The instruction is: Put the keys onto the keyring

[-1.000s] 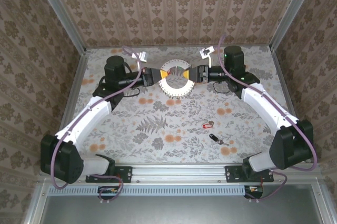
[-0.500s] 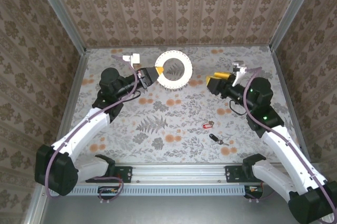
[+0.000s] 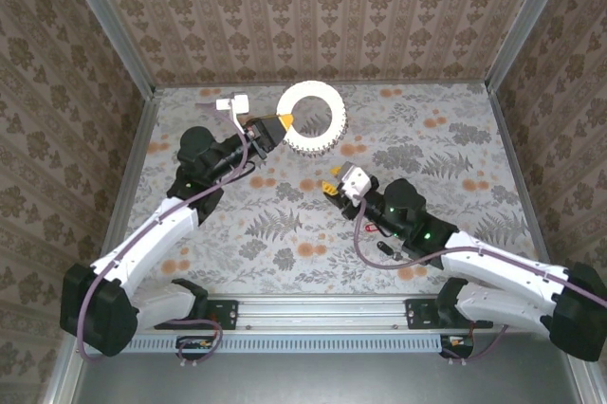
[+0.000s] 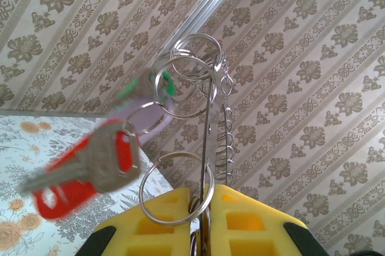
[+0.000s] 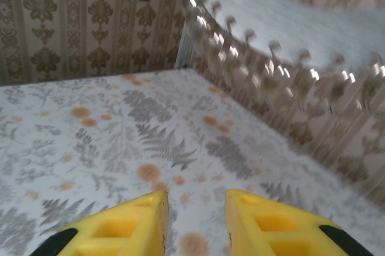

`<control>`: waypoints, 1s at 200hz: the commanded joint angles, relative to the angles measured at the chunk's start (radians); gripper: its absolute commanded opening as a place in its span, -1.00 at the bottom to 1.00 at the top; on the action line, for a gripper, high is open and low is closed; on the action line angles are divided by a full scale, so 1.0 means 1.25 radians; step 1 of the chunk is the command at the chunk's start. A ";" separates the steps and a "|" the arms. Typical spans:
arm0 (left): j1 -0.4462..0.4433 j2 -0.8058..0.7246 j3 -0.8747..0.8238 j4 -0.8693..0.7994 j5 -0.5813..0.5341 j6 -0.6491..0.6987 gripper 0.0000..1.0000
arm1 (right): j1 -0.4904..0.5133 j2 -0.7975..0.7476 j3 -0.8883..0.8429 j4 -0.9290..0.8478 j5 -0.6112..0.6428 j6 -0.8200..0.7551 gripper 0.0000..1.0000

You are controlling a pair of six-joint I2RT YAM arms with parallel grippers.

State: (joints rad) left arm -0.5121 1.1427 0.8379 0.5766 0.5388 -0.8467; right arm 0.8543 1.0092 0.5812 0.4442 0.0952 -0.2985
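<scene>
Top external view shows the keyring [image 3: 336, 121] held up over the far part of the table [image 3: 455, 138], and the left gripper [image 3: 283, 122] is clamped on its left rim. In left wrist view, a red key [image 4: 90, 169] and a green key [image 4: 144, 91] hang from small rings [image 4: 175, 188] on the keyring. The right gripper [image 3: 332, 188] is nearer than the keyring, well apart from it, with its jaws apart and holding nothing. A black key [image 3: 386, 249] lies on the table, further to the near right of the keyring.

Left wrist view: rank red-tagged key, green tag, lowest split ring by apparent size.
1. red-tagged key
2. lowest split ring
3. green tag, blurred
Key may be nearer the camera: lead unsure.
</scene>
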 commanded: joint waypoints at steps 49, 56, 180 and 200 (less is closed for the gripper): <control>-0.009 -0.055 0.001 0.037 -0.031 0.025 -1.00 | 0.028 0.061 0.001 0.268 0.142 -0.148 -0.41; -0.009 -0.056 0.000 0.035 -0.032 0.026 -1.00 | 0.028 0.062 -0.001 0.268 0.139 -0.147 -0.42; -0.012 -0.059 0.006 0.023 -0.037 0.026 -1.00 | 0.013 0.100 0.028 0.307 0.107 -0.080 -0.72; -0.014 -0.059 0.007 0.021 -0.038 0.027 -1.00 | 0.010 0.110 0.029 0.342 0.109 -0.073 -0.70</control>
State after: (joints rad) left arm -0.5220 1.0973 0.8375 0.5648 0.4984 -0.8364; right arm 0.8749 1.1347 0.5816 0.7841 0.2344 -0.4194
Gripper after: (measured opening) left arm 0.095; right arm 0.148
